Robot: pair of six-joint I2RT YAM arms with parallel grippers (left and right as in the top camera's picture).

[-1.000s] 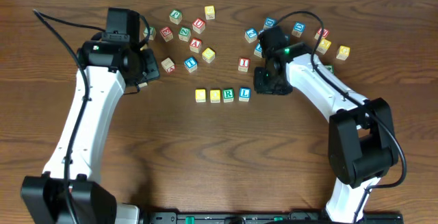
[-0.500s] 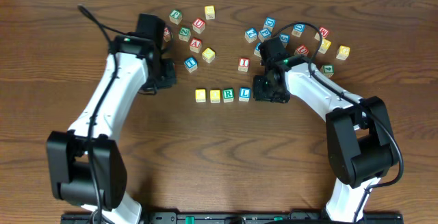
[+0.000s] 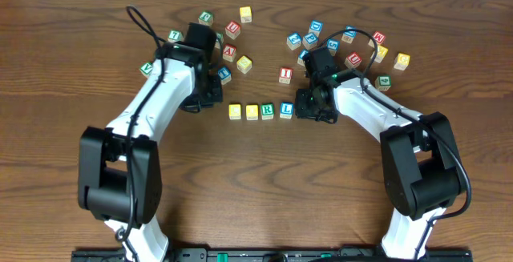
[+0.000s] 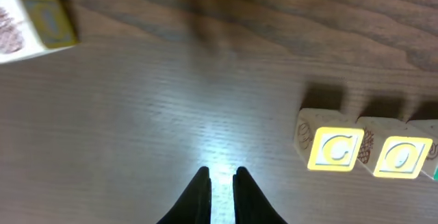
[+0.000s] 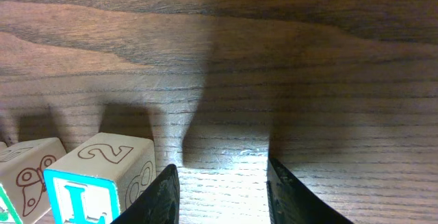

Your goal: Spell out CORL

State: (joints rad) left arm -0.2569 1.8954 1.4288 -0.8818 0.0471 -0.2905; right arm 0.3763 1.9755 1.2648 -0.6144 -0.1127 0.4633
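CORL cubes [image 3: 260, 111] in row | left end effector [image 4: 220, 183] pressed together | right end effector [image 5: 220, 186] spread | overhead hides both jaws

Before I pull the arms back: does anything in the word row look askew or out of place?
Nothing stands out. The C, O, R and L cubes sit upright in a straight, close row. The left gripper is shut on nothing off the C end; the right gripper stands open beside the L.

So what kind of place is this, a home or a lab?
Likely a robotics lab bench: a left arm and right arm with trailing cables work over a wooden table, where loose letter cubes lie near a tidy CORL row.
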